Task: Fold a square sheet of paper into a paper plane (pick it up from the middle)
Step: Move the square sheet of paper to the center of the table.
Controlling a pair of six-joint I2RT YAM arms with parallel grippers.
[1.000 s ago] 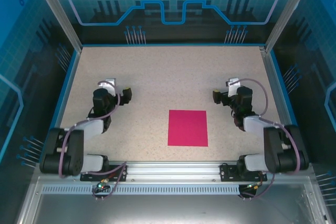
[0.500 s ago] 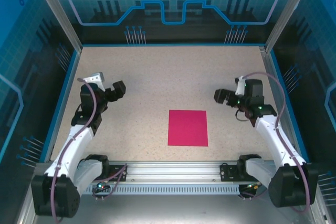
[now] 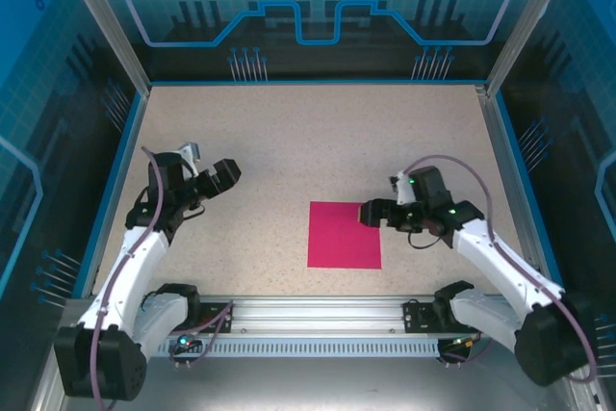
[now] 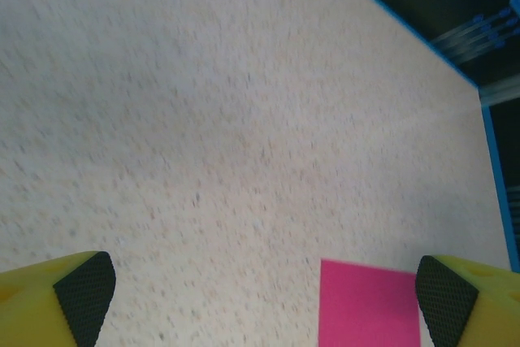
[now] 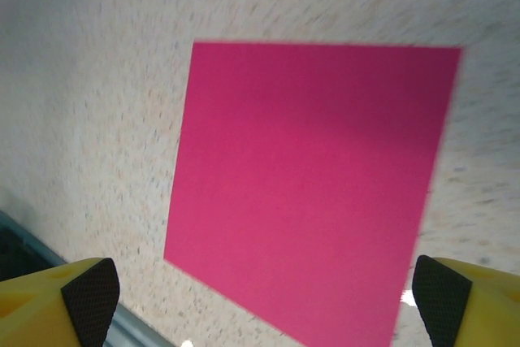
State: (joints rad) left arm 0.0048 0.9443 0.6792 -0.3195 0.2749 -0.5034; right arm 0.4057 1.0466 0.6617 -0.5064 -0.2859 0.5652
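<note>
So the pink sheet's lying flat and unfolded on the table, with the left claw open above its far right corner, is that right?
Not quite: it is the right claw open above that corner of the pink sheet, as the top external view shows. The left claw hangs apart from it, over bare table.

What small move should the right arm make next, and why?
Probably shift the right gripper a little left and down toward the middle of the paper: its jaws stand open over the paper's right edge, and the paper lies flat and unfolded.
</note>
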